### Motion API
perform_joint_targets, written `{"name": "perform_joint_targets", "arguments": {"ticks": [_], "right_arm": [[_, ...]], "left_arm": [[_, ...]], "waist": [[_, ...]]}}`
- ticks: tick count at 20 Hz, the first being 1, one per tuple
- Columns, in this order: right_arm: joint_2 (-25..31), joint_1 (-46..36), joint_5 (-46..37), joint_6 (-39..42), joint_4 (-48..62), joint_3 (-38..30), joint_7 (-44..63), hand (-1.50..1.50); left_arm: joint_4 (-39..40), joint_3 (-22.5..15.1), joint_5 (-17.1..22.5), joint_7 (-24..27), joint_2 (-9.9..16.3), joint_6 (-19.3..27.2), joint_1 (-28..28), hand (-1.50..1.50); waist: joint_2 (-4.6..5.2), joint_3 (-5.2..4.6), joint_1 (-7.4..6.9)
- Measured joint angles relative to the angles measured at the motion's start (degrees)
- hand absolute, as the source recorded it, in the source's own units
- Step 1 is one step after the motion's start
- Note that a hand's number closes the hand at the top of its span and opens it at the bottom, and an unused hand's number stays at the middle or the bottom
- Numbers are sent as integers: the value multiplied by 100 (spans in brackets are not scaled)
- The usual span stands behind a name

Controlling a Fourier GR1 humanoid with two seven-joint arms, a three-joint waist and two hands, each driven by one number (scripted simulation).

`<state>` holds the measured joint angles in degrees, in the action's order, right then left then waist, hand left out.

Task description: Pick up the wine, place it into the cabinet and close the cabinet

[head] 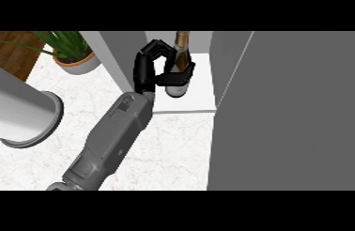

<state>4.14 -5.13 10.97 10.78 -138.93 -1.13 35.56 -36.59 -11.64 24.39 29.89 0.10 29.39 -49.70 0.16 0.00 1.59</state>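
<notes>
The wine bottle (182, 56), dark glass with a gold neck and a pale label, stands upright on the white floor of the open cabinet (201, 96). My left hand (149, 68) is at the bottle's left side, fingers curled round its far side and thumb across the label, so it is shut on the bottle. Its grey forearm (114, 131) runs in from the lower left. The cabinet's grey door (284, 112) stands open and fills the right of the view. My right hand does not show.
A potted green plant (73, 56) stands at the back left beside a wooden board (17, 51). A large pale cylindrical container (27, 117) sits at the left edge. The marble counter (173, 145) lies beneath the forearm.
</notes>
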Motion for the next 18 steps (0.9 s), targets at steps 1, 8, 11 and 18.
{"name": "perform_joint_targets", "arguments": {"ticks": [1, 8, 11, 18], "right_arm": [[-8, 63, 6, 37, 0, 15, -40, -150], [-29, -68, 28, -16, 15, 71, 43, -150], [-57, 11, 38, 41, 24, 86, -71, -150], [-124, -87, 52, -16, 59, 152, -60, -150]], "left_arm": [[94, 41, -42, 52, 16, 36, -97, 150], [913, 295, -42, 595, 1, 188, -644, 150], [1263, 442, -5, 811, -1, 157, -861, 150], [1809, 875, 281, 974, -12, -114, -1137, 150]], "waist": [[1, -1, 2], [18, -3, 42], [29, -2, 79], [41, 3, 110]]}}
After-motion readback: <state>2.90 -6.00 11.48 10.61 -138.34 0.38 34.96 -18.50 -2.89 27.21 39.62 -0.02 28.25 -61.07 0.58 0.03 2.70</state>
